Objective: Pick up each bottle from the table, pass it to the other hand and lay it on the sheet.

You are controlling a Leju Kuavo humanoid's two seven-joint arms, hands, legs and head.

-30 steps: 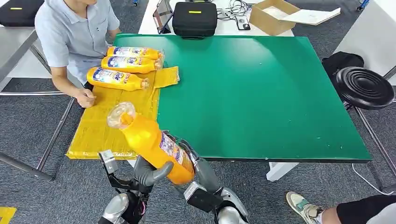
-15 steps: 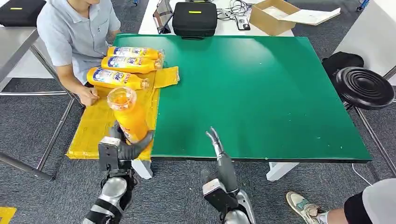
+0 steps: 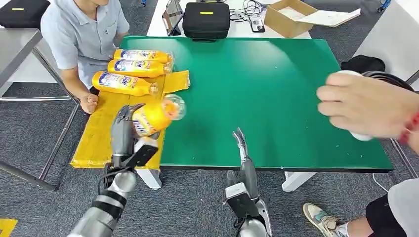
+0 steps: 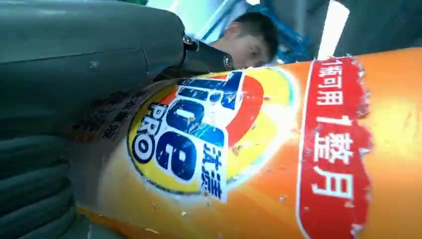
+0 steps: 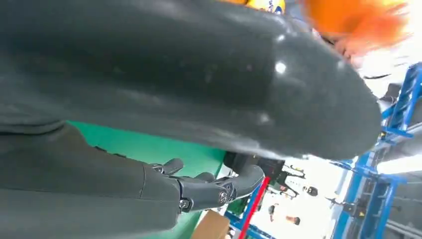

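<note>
My left hand point(image 3: 124, 129) grips an orange detergent bottle point(image 3: 154, 116) over the yellow sheet point(image 3: 99, 136), near the sheet's right border. The bottle is tipped almost level, its clear cap end pointing right over the green table point(image 3: 276, 94). In the left wrist view the bottle's label point(image 4: 199, 134) sits close against my hand point(image 4: 74, 99). Three more orange bottles point(image 3: 133, 69) lie side by side at the sheet's far end. My right hand point(image 3: 240, 143) stands empty at the table's near edge, fingers up and apart; its fingers point(image 5: 219, 186) show over the green top.
A seated person point(image 3: 81, 34) at the far left rests a hand point(image 3: 90, 103) on the sheet. Another person's hand point(image 3: 365, 106) holding something white reaches over the table's right side. A black case point(image 3: 206, 19) and cardboard box point(image 3: 286, 17) lie beyond the table. A black stool point(image 3: 395, 81) stands right.
My right hand moved away from the bottle. My left hand carried it over the sheet and tipped it from upright to nearly level. A person's hand came in from the right.
</note>
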